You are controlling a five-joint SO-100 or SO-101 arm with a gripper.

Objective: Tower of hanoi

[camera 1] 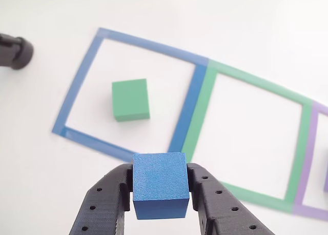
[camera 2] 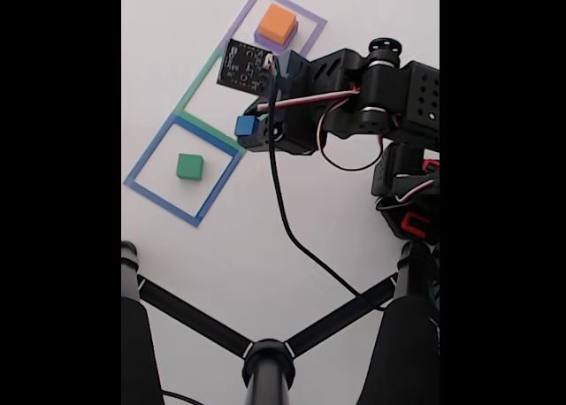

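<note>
So the black perforated gripper [camera 1: 160, 186] has its fingers clamped flat on the small matte blue cube [camera 1: 159, 184], held above the white worktop [camera 1: 41, 183], probably so it clears the tape. The bigger matte green block [camera 1: 130, 99] sits inside the blue taped square [camera 1: 77, 78]; the orange block [camera 2: 278, 23] is stacked on purple [camera 2: 262, 41].

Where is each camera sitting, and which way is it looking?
Other view: rides just behind the hand, looking down past it at the table; two black fingers clamp the blue cube, the green cube beyond in the blue outline.
Fixed view: up high, looking down at the table; shows part of the black arm, hand and a tripod.
Both show: blue cube, green cube, the taped outlines.
</note>
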